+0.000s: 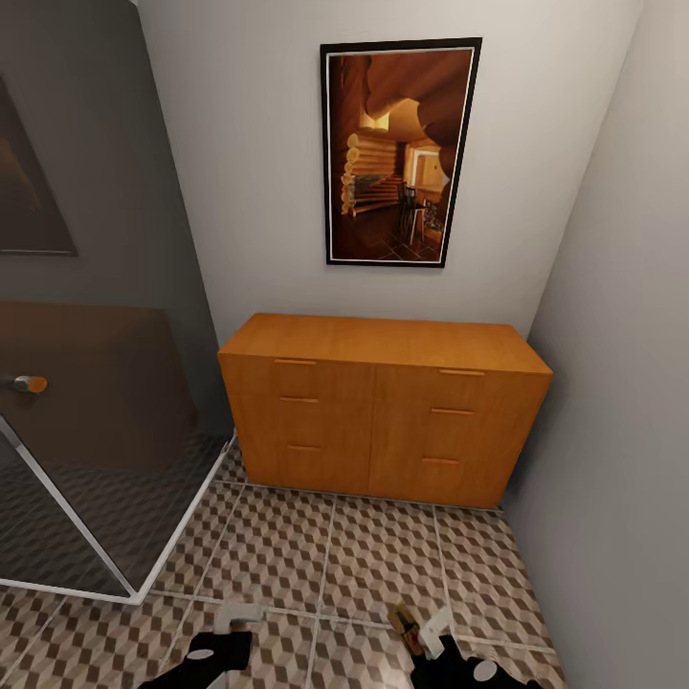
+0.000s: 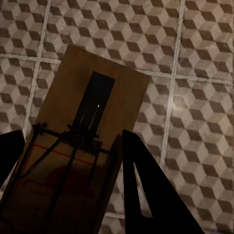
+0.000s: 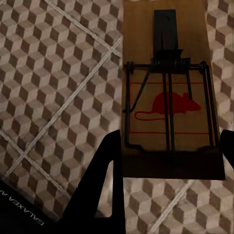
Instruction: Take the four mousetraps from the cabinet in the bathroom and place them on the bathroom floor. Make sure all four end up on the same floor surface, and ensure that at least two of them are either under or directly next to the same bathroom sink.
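The cabinet (image 1: 383, 407) stands against the far wall under a framed picture (image 1: 400, 153), in the corner where that wall meets the right-hand wall, all its drawers shut. A glass shower screen (image 1: 86, 450) runs along the floor's left side. The sink does not appear here, so where the traps must finally lie cannot be placed from this spot.

Each arm carries a mousetrap. The right gripper (image 3: 168, 161) is clamped on the near end of one mousetrap (image 3: 168, 92): the dark fingers (image 3: 105, 175) press against the board's two long edges, and the board juts out past them with its wire spring and red mouse mark facing the camera, held flat above the bathroom floor (image 3: 53, 87). From the head camera, this trap (image 1: 407, 624) shows at the bottom edge, above the tiles well short of the cabinet's base. The left gripper (image 2: 73, 170) likewise holds a second mousetrap (image 2: 83, 141) between its fingers (image 2: 146, 190), board edge-gripped and wire side up, over the tiles.

Gripping the bare board edges probably keeps the fingers off the sprung wire. With two traps in hand and drawers closed, the likely step is carrying them toward the sink
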